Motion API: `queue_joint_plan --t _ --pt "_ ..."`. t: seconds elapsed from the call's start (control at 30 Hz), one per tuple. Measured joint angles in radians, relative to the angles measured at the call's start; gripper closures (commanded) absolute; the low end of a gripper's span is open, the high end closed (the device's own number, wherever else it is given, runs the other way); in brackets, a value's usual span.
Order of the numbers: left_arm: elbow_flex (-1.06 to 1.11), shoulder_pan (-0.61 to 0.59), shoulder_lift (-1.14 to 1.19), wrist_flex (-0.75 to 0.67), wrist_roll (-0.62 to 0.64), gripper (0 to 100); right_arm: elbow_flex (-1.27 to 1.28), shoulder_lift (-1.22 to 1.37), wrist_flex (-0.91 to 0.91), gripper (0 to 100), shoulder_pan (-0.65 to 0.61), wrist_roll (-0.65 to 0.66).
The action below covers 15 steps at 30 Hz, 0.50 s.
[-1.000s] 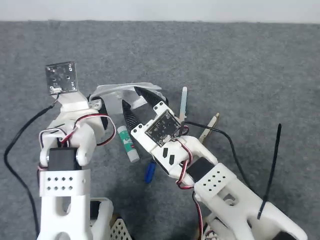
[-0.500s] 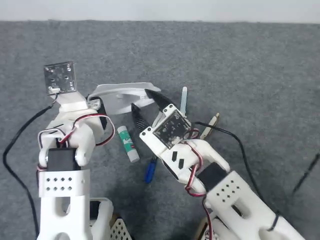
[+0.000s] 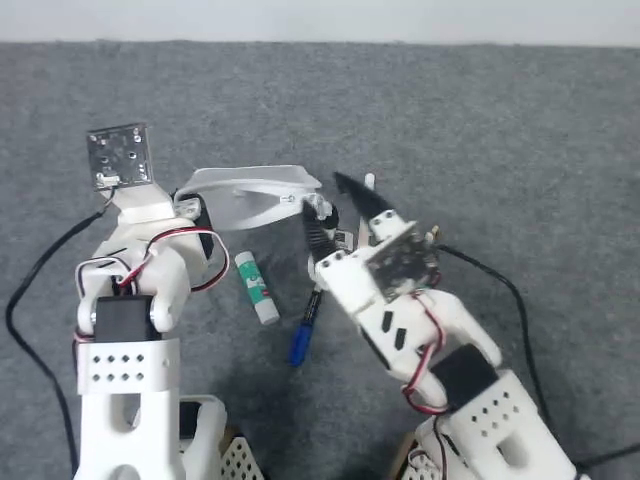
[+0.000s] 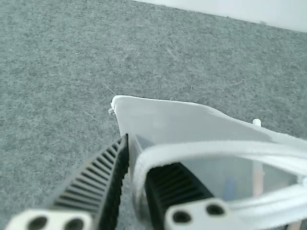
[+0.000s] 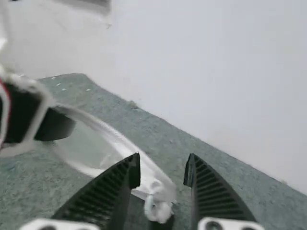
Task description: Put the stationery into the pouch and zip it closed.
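**A:** Over at the pouch (image 3: pixel 255 192) end farthest from the left arm, the right gripper (image 3: pixel 322 197) is now hovering. Over the last sec it's been swinging there from above the pouch mouth.

**B:** Fingers doing what?

**A:** Standing apart. The white zip pull (image 5: pixel 156 203) is hanging btwn them, nothing pinching it yet.

**B:** And the left gripper (image 4: pixel 136 154)?

**A:** Not budging. Its fingers are clamping the pouch rim at the other end.

**B:** Stationery going in?

**A:** No, it's all lying out on the desk (image 3: pixel 500 120). Glue stick (image 3: pixel 257 287) & blue pen (image 3: pixel 303 330) are sitting just beside the pouch, w/ the white pen (image 3: pixel 368 185) & wooden stick (image 3: pixel 431 237) poking out by the right arm.

**B:** So what's the swing telling us?

**A:** Prob it's lining up on the pull or that corner. I'm guessing that's for stretching the mouth open. Zipping now would be too early, since loading isn't happening yet.
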Motion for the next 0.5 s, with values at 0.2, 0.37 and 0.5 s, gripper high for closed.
queue_joint_plan --t 0.2,0.37,0.5 --pt "0.000 -0.002 0.000 0.000 0.000 99 0.000 -0.057 0.094 83.9 0.101 -0.021" --pt "0.000 -0.002 0.000 0.000 0.000 99 -0.064 -0.051 0.213 83.9 0.224 -0.166" --pt "0.000 -0.002 0.000 0.000 0.000 99 -0.196 0.037 0.359 83.9 0.281 -0.247"
